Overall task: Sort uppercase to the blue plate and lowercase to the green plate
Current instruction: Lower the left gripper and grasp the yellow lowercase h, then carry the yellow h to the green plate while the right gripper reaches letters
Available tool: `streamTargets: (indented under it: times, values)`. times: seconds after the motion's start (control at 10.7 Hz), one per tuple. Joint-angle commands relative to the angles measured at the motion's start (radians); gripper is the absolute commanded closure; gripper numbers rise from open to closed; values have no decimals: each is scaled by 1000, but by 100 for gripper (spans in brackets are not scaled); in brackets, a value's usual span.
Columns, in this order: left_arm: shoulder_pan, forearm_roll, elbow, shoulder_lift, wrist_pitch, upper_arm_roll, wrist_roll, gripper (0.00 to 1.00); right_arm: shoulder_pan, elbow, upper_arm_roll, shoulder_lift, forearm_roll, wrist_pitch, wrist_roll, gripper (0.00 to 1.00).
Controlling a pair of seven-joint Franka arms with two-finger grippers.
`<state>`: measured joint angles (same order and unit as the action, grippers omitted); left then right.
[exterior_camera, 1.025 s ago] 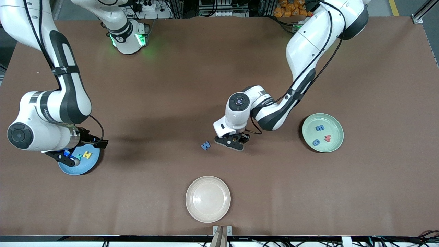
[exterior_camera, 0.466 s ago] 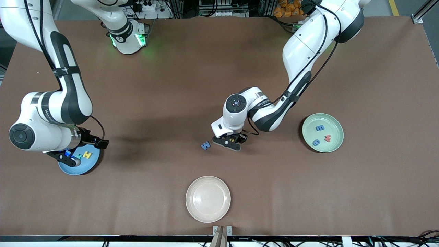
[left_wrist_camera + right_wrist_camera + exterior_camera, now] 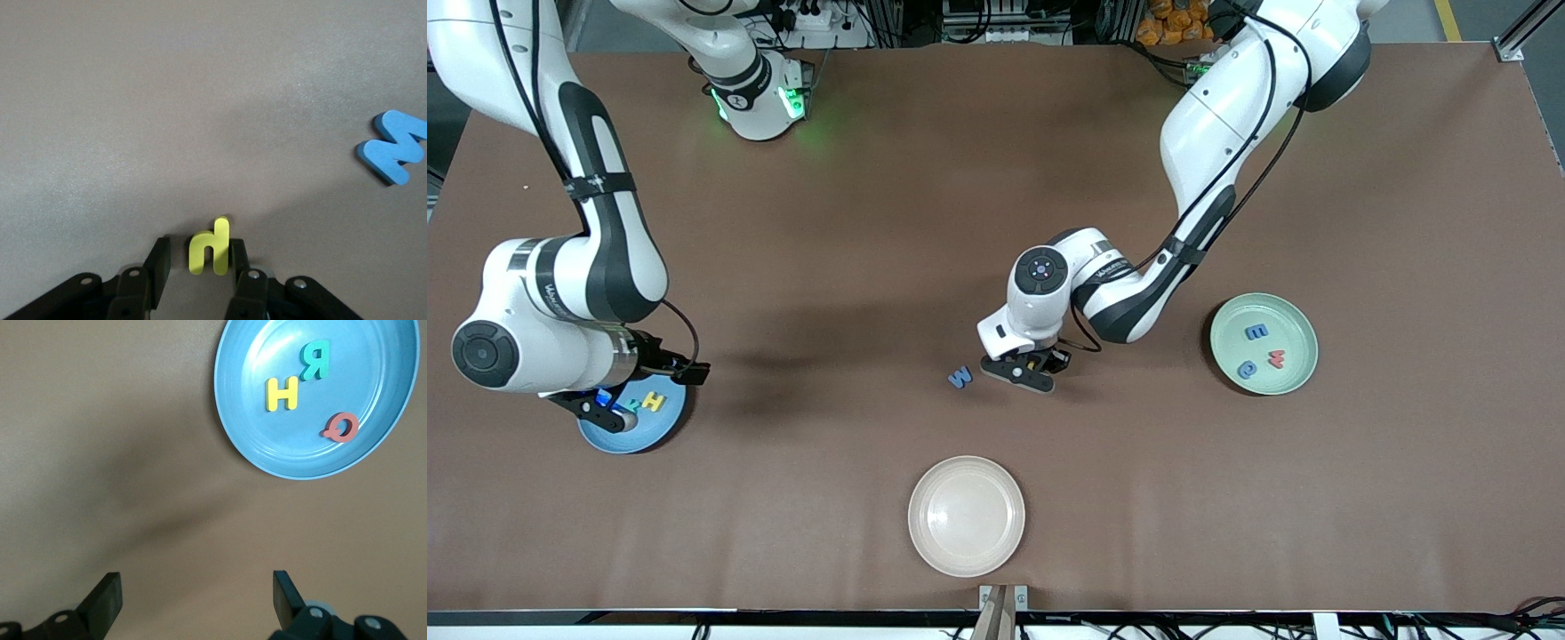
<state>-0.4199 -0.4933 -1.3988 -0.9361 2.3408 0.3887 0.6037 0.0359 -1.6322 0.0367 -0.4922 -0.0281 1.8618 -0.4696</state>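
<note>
The yellow lowercase h [image 3: 210,247] lies on the table between the fingers of my left gripper [image 3: 199,248]. One finger touches the h and a small gap shows at the other, so the gripper is open. In the front view this left gripper [image 3: 1024,366] is low at mid-table, beside the blue M [image 3: 959,377], which also lies on the table [image 3: 393,148]. The blue plate [image 3: 240,433] holds a yellow H [image 3: 282,393], a green R [image 3: 315,360] and a red rounded letter [image 3: 342,427]. My right gripper [image 3: 197,593] hangs open and empty over that plate's edge [image 3: 660,433]. The green plate [image 3: 1303,356] holds several lowercase letters.
An empty beige plate [image 3: 966,516] sits nearer the front camera than the blue M. The green plate is toward the left arm's end of the table and the blue plate toward the right arm's end.
My left gripper's fingers have narrowed around the yellow h, and the hand has lowered slightly. The right arm has hardly moved.
</note>
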Motion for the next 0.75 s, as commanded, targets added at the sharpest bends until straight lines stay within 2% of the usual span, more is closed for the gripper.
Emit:
streamTargets:
  times: [0.0, 0.65]
  values:
    - [-14, 15, 23, -15, -9, -14, -15, 60, 2, 8, -3, -5, -3, -1, -18, 0]
    - [-13, 16, 24, -15, -9, -14, -16, 75, 2, 6, -3, -5, -4, 5, -20, 0]
